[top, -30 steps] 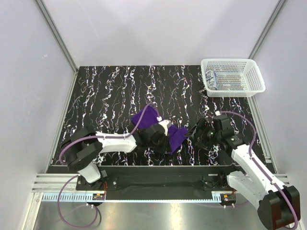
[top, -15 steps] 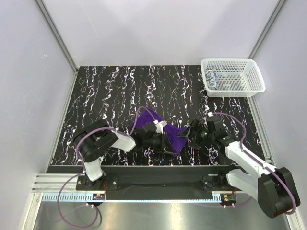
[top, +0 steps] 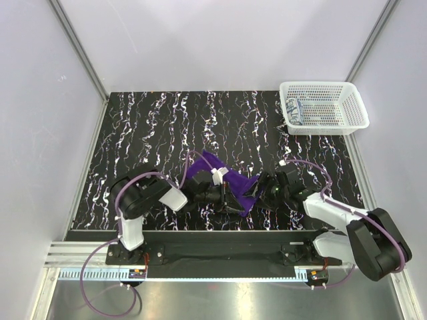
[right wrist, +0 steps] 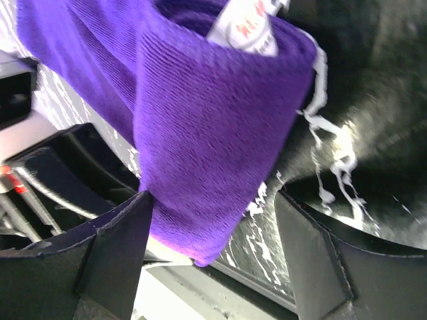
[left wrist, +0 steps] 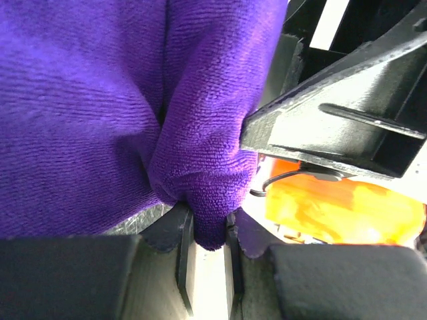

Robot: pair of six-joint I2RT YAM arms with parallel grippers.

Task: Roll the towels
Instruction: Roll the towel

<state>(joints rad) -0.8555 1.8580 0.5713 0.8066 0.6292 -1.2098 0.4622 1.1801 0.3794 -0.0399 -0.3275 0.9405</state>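
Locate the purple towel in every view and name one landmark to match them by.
Top external: the purple towel lies low centre, where the two arms meet.
Left wrist: it fills left and centre, a fold pinched in the left pincer.
Right wrist: it spans upper left to centre, between the right pincer's open fingers.
Landmark: the white-streaked black table, in top and right wrist views.

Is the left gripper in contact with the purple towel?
Touching. Left wrist view: a fold of the purple towel is pinched tight inside the left gripper.
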